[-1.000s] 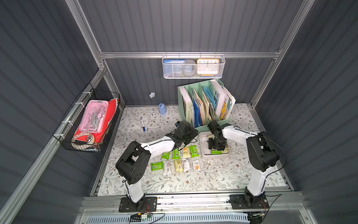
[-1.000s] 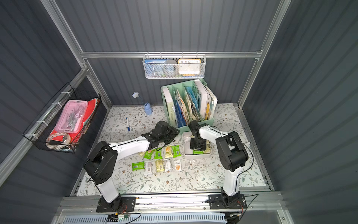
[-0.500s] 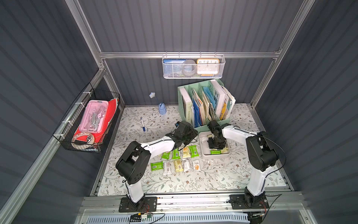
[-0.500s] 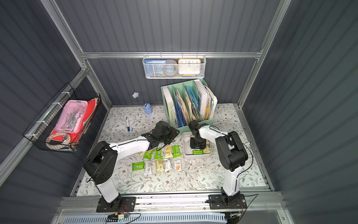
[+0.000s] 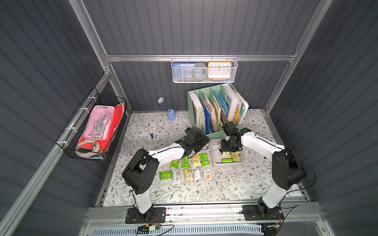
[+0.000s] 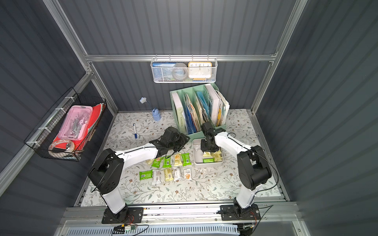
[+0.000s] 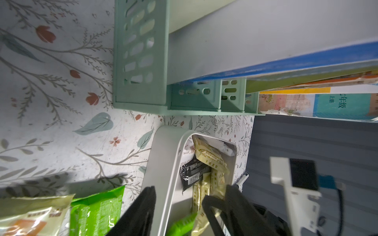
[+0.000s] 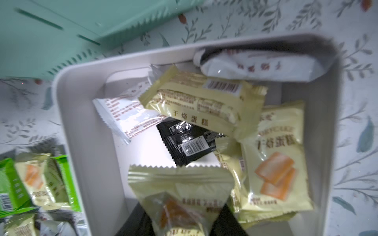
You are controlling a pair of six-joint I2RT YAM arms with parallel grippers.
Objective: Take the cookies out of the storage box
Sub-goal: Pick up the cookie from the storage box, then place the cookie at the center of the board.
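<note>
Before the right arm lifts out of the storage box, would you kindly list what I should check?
1. The pale yellow packet pinched in the right claw: ok.
2. Only one packet gripped: cannot tell, its lower end is out of frame.
3. The left claw steadying the storage box: cannot tell; its jaws stand open astride the wall.
4. Box emptied: not ok, the black packet and several others lie inside.
5. Laid-out cookies on the table apart from the box: ok.

cookies (image 5: 230, 157) — some boxed, some out, grey storage box (image 5: 215, 156)
</note>
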